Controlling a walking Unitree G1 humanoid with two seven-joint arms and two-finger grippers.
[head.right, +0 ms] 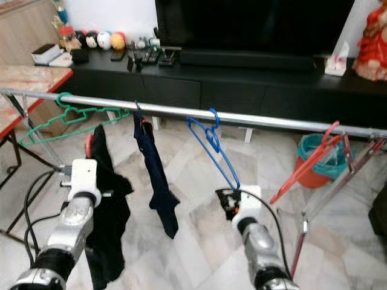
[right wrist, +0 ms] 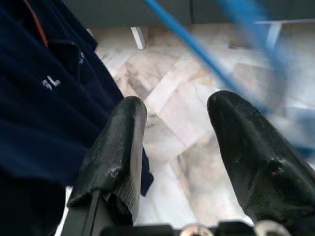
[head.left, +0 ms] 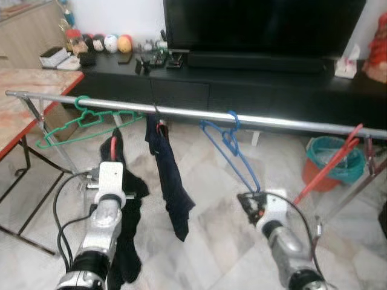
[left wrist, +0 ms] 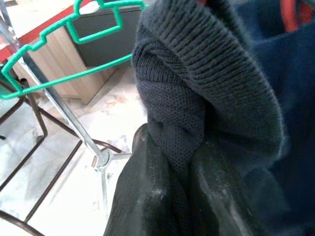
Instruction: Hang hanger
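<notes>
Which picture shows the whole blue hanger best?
The right eye view: the blue hanger hangs whole from the rail, hook to bottom corner, just above the right gripper. The left eye view shows much the same. The right wrist view catches blurred blue bars.

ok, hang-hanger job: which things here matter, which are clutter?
Job:
red hanger in the dark knit garment
right gripper, fingers open at the blue hanger's low end
left gripper, shut on dark knit garment

Clutter:
green and blue hangers
red hanger on the rail
TV
teal bin
</notes>
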